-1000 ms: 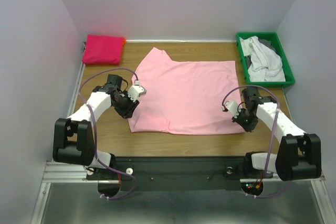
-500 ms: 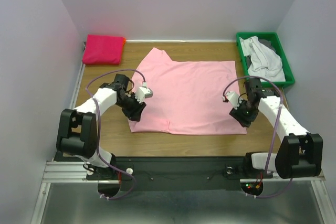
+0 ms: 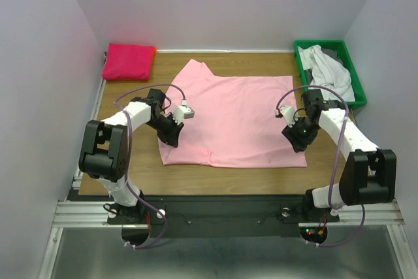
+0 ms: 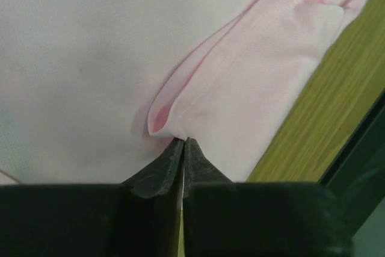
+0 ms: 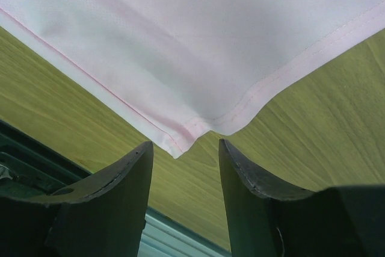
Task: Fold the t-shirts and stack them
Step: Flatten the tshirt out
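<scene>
Left gripper [image 4: 183, 144]: closed, thin fold of light pink t-shirt [image 4: 90, 58] pinched.
Right gripper [image 5: 184, 148]: parted, corner straddled, nothing held.
Risk judged: shallow pinch lost, corner missed, lift skewed.

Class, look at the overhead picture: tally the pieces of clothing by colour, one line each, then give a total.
Light pink shirt: 1
Magenta shirt: 1
White cloth, in the green bin: 1
Grey cloth, mostly hidden in the bin: 1
Total: 4
</scene>
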